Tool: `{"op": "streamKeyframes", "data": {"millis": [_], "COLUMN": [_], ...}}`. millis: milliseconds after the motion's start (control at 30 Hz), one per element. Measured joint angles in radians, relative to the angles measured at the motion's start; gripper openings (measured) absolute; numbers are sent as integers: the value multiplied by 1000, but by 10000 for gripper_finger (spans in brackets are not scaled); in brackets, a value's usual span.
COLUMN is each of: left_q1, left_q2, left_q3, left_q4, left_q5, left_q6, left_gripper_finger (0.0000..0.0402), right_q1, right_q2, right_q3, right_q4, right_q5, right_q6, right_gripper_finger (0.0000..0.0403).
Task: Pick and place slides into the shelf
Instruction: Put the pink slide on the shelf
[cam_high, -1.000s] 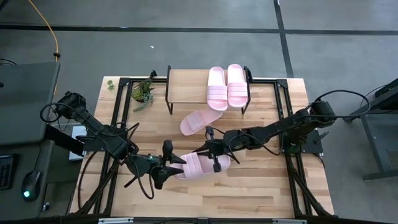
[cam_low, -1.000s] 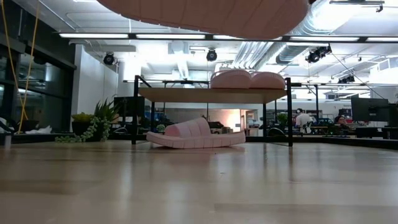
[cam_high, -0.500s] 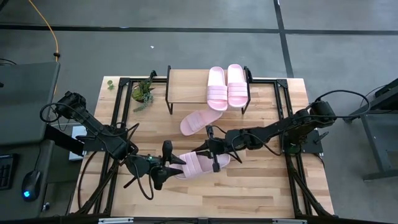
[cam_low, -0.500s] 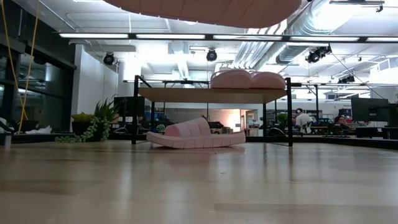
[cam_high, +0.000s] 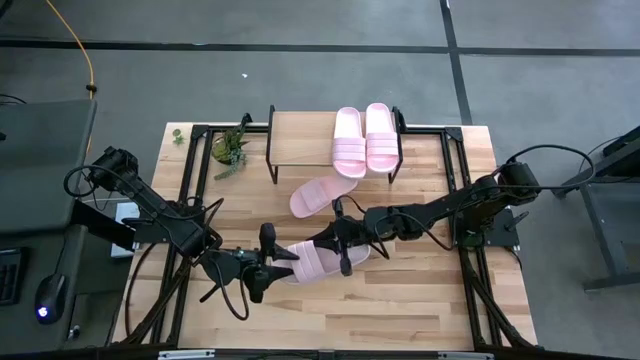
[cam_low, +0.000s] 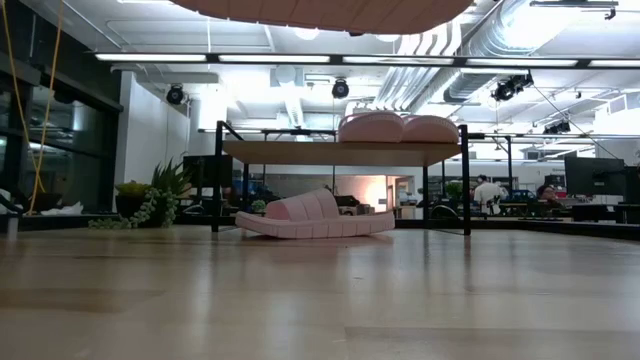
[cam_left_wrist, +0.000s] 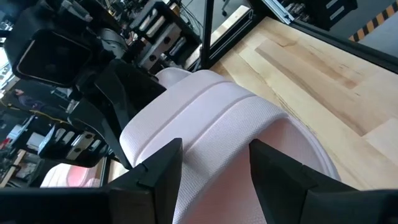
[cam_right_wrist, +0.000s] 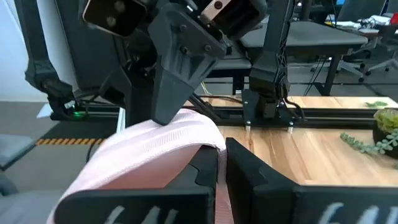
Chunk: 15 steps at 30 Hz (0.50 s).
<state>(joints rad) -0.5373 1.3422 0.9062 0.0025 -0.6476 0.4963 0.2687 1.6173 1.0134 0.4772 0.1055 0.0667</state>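
Observation:
One pale pink slide (cam_high: 318, 262) hangs above the table's middle front, held by my right gripper alone; the low view shows only its sole (cam_low: 320, 10). My left gripper (cam_high: 275, 265) is part open around its left end, and my right gripper (cam_high: 345, 258) is shut on its right part. Two more slides (cam_high: 349, 142) (cam_high: 382, 136) lie side by side, soles down, on the top board of the shelf (cam_high: 300, 135). Another slide (cam_high: 320, 195) lies sole down on the table in front of the shelf. My left gripper has the slide's ribbed strap (cam_left_wrist: 211, 140) between its two fingers (cam_left_wrist: 160, 171). It comes roughly level from the table's left. The slide is lifted clear of the table. My right gripper pinches a thin pink part (cam_right_wrist: 221, 198) beside the strap (cam_right_wrist: 155, 146) between its nearly closed fingers; which part it is cannot be told. It comes level from the table's right, fingers across the slide.
A small potted plant (cam_high: 230, 148) stands left of the shelf at the table's far left. The shelf's black frame legs (cam_low: 217, 180) stand on the table. A black frame runs along the table's edges (cam_high: 455, 180). Bare wood lies along the near edge.
My right gripper has rolled at its wrist while staying in place, tipping the held slide. In the low view the slide's sole has moved up, with less of it showing. My left gripper has stayed part open and in place.

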Motion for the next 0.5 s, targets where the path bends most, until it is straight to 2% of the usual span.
{"op": "streamKeyframes", "data": {"millis": [500], "left_q1": [0], "left_q2": [41], "left_q3": [0], "left_q4": [4], "left_q5": [-113], "left_q6": [139], "left_gripper_finger": [170], "right_q1": [0], "right_q2": [0], "right_q3": [0], "right_q4": [13], "right_q5": [46], "right_q6": [89], "right_gripper_finger": [0]}}
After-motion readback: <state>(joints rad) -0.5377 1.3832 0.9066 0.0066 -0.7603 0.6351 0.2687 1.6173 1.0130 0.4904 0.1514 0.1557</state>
